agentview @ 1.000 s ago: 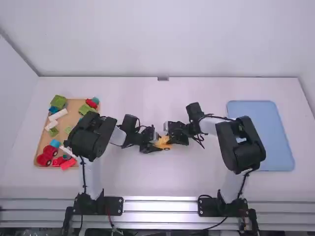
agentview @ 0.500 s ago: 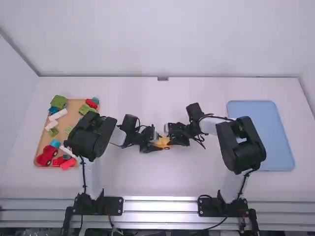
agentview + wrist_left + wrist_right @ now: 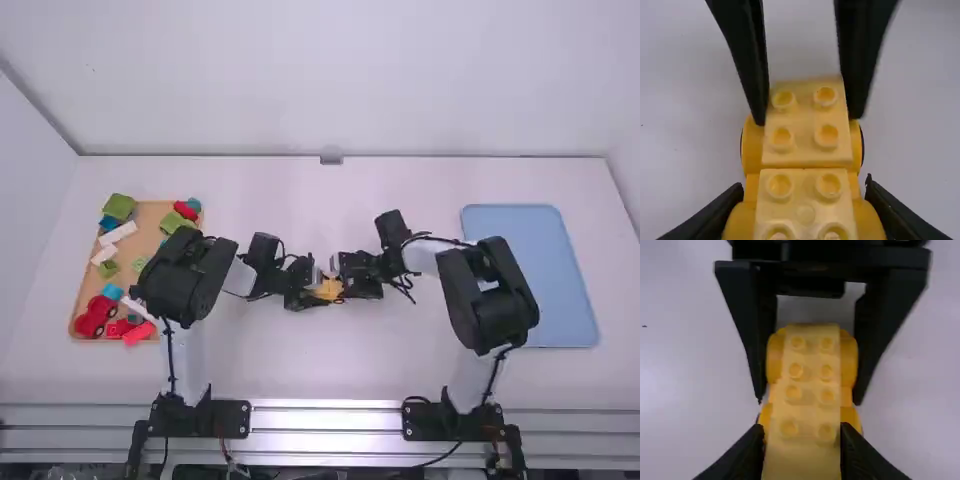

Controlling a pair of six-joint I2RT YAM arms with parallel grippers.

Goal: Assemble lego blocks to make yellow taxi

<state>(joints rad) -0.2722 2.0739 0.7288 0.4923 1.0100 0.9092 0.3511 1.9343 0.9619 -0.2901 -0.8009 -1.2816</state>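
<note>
Yellow taxi [image 3: 329, 290], low on the middle of the white table [image 3: 400, 355], between both grippers. The left gripper [image 3: 314, 297] is clamped on its sides; the right gripper [image 3: 347, 286] is opening around the studded brick [image 3: 807, 120] on top. Loose blocks [image 3: 118, 207] fill the tan tray [image 3: 152, 222] at left; a blue tray [image 3: 535, 280] lies at right.

The yellow toy car [image 3: 329, 290], with dark wheels at its sides, is upright just below the centre of the high view, and paler yellow studded blocks [image 3: 805, 156] sit along its top.
</note>
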